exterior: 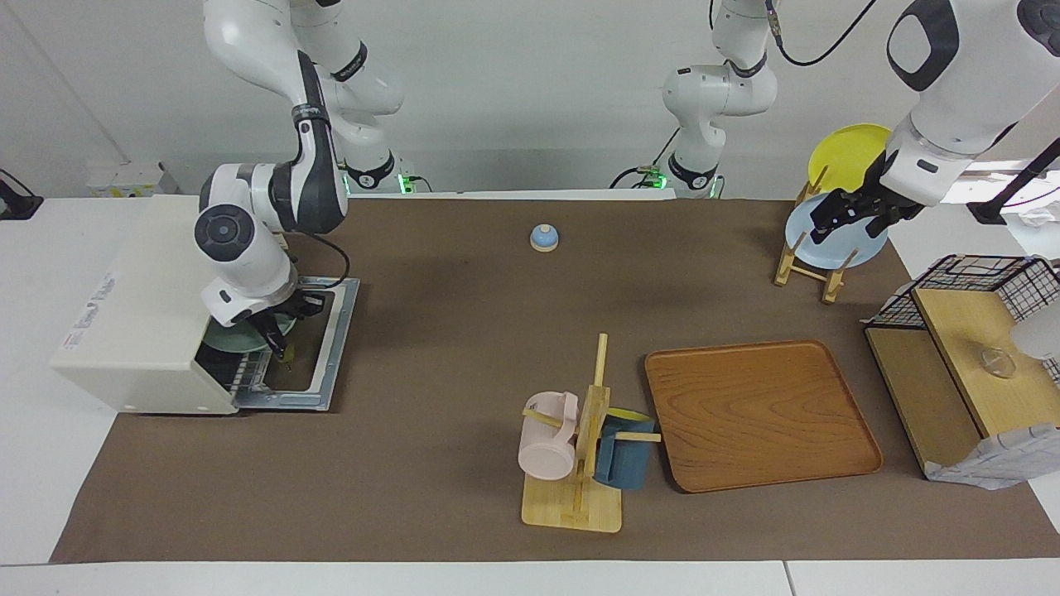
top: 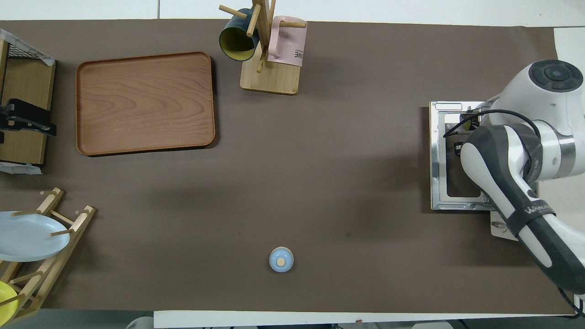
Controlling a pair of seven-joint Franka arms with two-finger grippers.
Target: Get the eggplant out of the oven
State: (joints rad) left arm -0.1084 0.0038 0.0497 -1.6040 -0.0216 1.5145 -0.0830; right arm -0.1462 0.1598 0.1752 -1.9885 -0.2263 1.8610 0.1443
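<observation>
The cream-white oven [exterior: 141, 314] stands at the right arm's end of the table, its glass door [exterior: 331, 348] dropped open flat. My right gripper [exterior: 274, 335] is at the oven mouth, over the inner edge of the door, nearly shut at the green plate's rim. The eggplant is dark and slender and lies on the green plate, greenish tip over its rim. In the overhead view only that tip [top: 467, 122] shows past my right arm above the open door [top: 438, 183]. My left gripper [exterior: 853, 217] waits open in the air by the plate rack.
A mint-green plate [exterior: 232, 338] sits on the rack inside the oven. On the mat are a blue bell [exterior: 543, 237], a mug tree [exterior: 580, 463] with two mugs, a wooden tray [exterior: 758, 414], a plate rack [exterior: 816, 265] and a wire basket with wooden shelves [exterior: 969, 348].
</observation>
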